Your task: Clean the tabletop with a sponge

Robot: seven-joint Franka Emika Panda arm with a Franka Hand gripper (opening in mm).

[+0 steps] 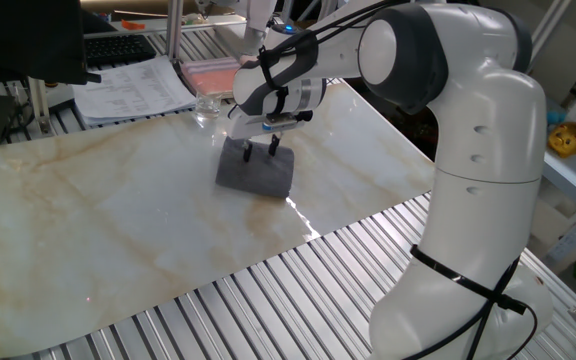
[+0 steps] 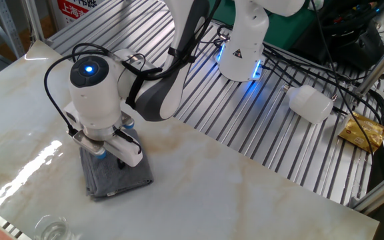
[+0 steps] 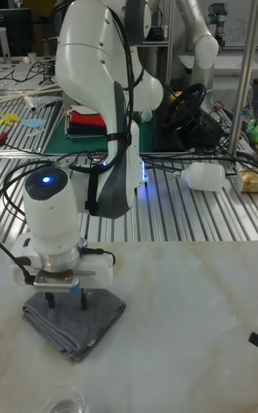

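Note:
The sponge is a dark grey folded pad lying flat on the cream marble tabletop, near its far right part. My gripper stands straight over it, open, with both black fingertips spread apart at the pad's top surface. Nothing is pinched between them. The other fixed view shows the sponge partly hidden under the gripper and wrist. The tall fixed view shows the gripper with a clear gap between its fingers over the sponge.
A clear glass stands just beyond the sponge, with a pink tray and papers behind it. Ribbed metal slats border the slab. A white bottle lies on the slats near the robot base.

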